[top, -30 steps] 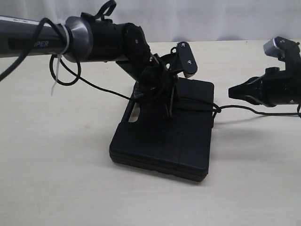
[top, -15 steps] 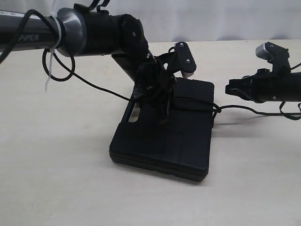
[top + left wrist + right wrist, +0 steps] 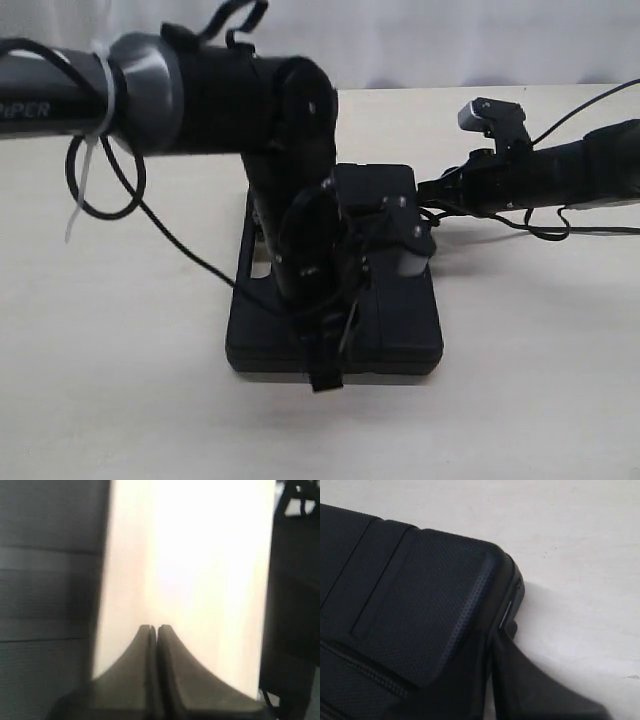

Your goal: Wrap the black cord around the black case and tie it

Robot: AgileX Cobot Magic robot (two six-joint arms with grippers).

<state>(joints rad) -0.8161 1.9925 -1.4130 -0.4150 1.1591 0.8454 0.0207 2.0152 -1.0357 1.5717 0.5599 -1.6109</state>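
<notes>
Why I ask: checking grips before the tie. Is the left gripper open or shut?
Shut: the left gripper shows its fingers pressed together, no gap between them.

You have the case [image 3: 395,330] lying flat on the table [image 3: 120,400], in the middle of the exterior view. Your left arm comes in from the left, crosses above the case and bends down over it. That puts the left gripper [image 3: 325,378] at the case's near edge. Strands of the cord [image 3: 350,322] lie farther back, by the right gripper. Your right arm reaches in from the right, and the right gripper [image 3: 428,190] sits at the case's far right corner, touching its edge in the right wrist view.
</notes>
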